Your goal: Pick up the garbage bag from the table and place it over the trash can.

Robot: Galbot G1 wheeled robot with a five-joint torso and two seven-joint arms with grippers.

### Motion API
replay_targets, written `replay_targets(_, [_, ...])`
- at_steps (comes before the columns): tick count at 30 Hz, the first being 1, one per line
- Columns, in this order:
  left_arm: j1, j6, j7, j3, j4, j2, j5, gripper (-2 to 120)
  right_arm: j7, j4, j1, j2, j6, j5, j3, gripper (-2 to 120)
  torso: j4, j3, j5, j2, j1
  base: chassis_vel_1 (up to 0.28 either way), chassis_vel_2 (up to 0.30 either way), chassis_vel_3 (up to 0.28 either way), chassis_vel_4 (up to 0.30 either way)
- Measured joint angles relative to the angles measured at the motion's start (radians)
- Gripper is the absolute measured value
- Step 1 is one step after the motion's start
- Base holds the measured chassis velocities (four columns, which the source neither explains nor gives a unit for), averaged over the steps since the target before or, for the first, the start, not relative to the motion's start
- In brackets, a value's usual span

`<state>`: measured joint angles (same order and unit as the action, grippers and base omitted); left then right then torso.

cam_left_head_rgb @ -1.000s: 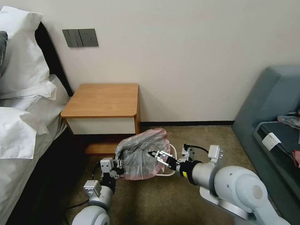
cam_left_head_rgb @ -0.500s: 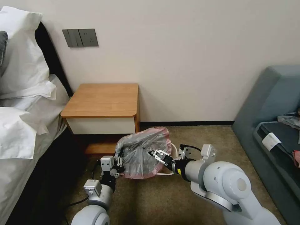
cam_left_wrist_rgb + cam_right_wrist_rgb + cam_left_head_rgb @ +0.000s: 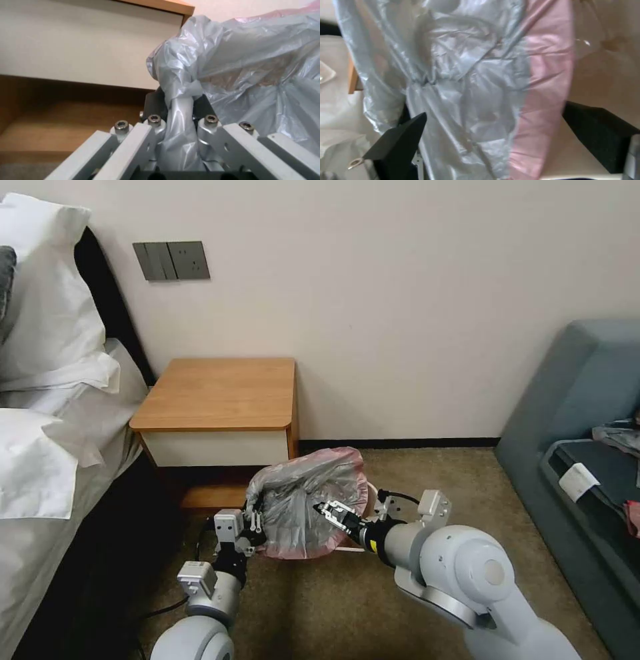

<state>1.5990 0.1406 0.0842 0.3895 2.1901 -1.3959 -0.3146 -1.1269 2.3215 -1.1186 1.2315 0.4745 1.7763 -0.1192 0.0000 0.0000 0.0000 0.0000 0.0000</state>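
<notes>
Head view: thin crinkly grey plastic garbage bag point(image 3: 303, 507) with pink rim draped over cream plastic trash can point(image 3: 371, 499) on the carpet beside the bare wooden nightstand point(image 3: 217, 393). Left pincer point(image 3: 255, 528) clenched on bag film; right pincer point(image 3: 322, 510) parted inside — light, limp, slippery stuff; grip the rim.

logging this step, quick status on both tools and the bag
Left tool shut on garbage bag. Right tool open inside it. Bag loose over trash can. Nothing in the way.
</notes>
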Motion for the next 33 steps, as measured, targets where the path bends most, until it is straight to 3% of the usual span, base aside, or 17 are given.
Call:
replay_targets(3, [0.001, 0.042, 0.027, -0.001, 0.018, 0.0, -0.084, 5, 0.045, 0.005, -0.016, 0.002, 0.0, -0.035, 0.001, 85, 0.0001, 0.0, 0.0001, 0.0, 0.0, 0.0, 0.0, 0.0, 0.0])
replay_targets(5, [0.001, 0.047, 0.031, -0.001, 0.02, 0.0, -0.096, 5, 0.055, 0.007, -0.02, 0.002, 0.0, -0.046, 0.001, 84, 0.0, 0.0, 0.0002, 0.0, 0.0, 0.0, 0.0, 0.0, 0.0])
replay_targets(7, [0.0, 0.067, 0.048, 0.0, 0.025, 0.0, -0.143, 5, 0.103, 0.016, -0.046, 0.002, 0.002, -0.11, 0.002, 70, -0.0001, 0.0, 0.0, 0.0, 0.0, 0.0, 0.0, 0.0, 0.0])
replay_targets(9, [0.0, 0.07, 0.052, 0.0, 0.026, 0.0, -0.152, 5, 0.116, 0.018, -0.053, 0.002, 0.003, -0.127, 0.002, 68, -0.0001, 0.0, 0.0001, 0.0, 0.0, 0.0, 0.0, 0.0, 0.0])
replay_targets(11, [-0.002, 0.081, 0.067, 0.001, 0.028, 0.0, -0.182, 5, 0.159, 0.025, -0.075, 0.002, 0.007, -0.166, 0.002, 55, -0.0001, 0.0, 0.0, 0.0, 0.0, 0.0, 0.0, 0.0, 0.0])
replay_targets(15, [-0.003, 0.088, 0.078, 0.001, 0.031, -0.001, -0.2, 5, 0.191, 0.033, -0.087, 0.003, 0.011, -0.197, 0.002, 46, 0.0, 0.0, 0.0, 0.0, 0.0, 0.0, 0.0, 0.0, 0.0])
replay_targets(25, [0.0, 0.104, 0.106, 0.001, 0.036, 0.001, -0.208, 5, 0.383, 0.048, -0.145, 0.004, 0.036, -0.364, 0.018, 6, 0.0, 0.0, 0.0, 0.0, 0.0, 0.0, 0.0, 0.0, 0.0])
replay_targets(27, [0.0, 0.105, 0.11, 0.001, 0.036, 0.001, -0.208, 5, 0.395, 0.05, -0.151, 0.005, 0.038, -0.373, 0.019, 0, 0.0, 0.0, 0.0, 0.0, 0.0, 0.0, 0.0, 0.0, 0.0])
replay_targets(33, [0.0, 0.115, 0.137, 0.004, 0.036, 0.001, -0.215, 5, 0.437, 0.06, -0.17, 0.011, 0.042, -0.422, 0.024, 0, 0.0, 0.0, 0.0, 0.0, 0.0, 0.0, 0.0, 0.0, 0.0])
